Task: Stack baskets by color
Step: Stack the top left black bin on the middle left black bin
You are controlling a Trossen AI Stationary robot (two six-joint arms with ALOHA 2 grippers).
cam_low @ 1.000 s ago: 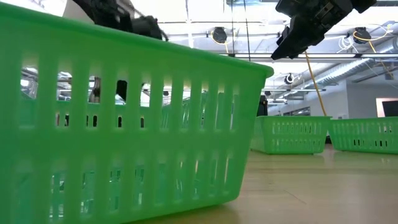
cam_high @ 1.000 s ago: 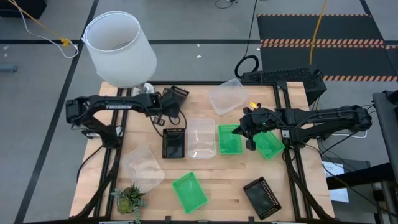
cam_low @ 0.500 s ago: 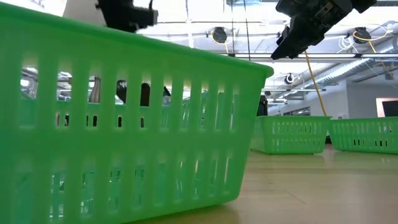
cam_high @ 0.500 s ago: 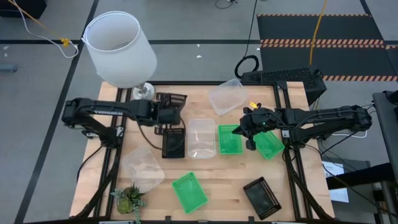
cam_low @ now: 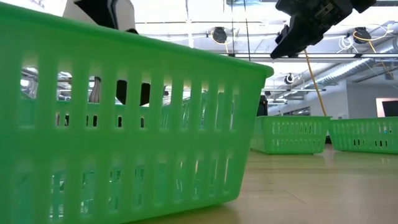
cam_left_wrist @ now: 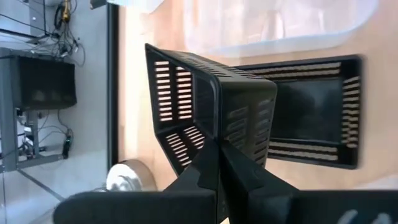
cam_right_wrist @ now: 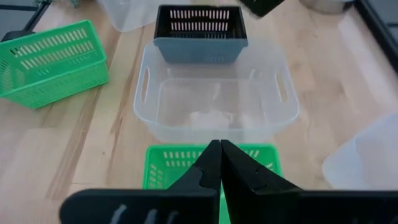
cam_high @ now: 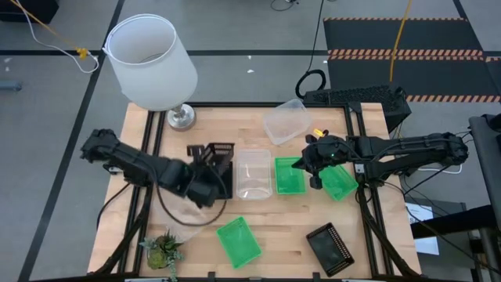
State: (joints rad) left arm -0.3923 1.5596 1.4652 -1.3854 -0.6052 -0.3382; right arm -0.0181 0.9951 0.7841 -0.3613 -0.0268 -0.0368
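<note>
Left gripper: clamped on tilted black mesh-sided plastic basket, above another black mesh basket lying flat.
Right gripper: closed, empty, over bright green slotted basket.

Nine baskets in all, three of each colour.

Green baskets, three: one, a second, a third.

Clear baskets, three: one, a second, a third.

Black mesh, three: one, a second, and a third black mesh basket.

One white lampshade. One small green plant. One keyboard.

Two arms, so two pincers: the left pincer and the right pincer.
</note>
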